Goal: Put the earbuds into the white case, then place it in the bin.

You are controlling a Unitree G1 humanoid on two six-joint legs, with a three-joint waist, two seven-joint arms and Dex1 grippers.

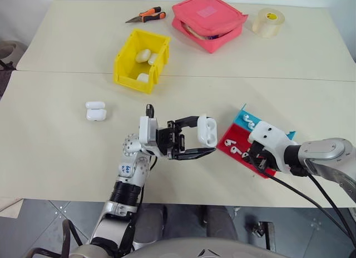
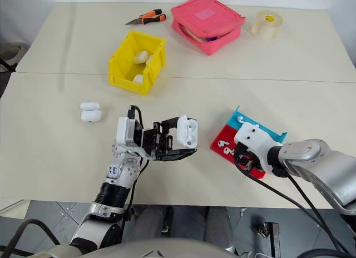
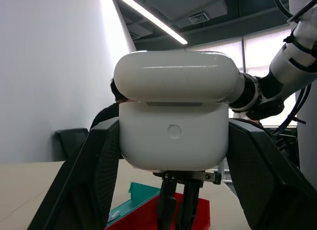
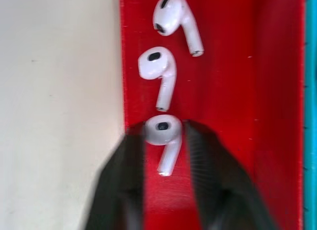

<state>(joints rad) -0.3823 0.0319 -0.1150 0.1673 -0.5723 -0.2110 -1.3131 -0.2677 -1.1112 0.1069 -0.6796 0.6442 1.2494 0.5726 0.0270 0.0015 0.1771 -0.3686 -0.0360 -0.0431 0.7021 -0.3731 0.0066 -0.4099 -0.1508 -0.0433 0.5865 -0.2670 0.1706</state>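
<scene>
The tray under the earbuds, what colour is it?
Red, with a blue part along one side. The tray shows best in the right wrist view, under three white earbuds.

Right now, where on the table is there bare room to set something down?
Bare patches: between the yellow bin and the left tool, and left of the spare case. Crowded: the tray under the right tool, and the back edge by the pouch.
</scene>
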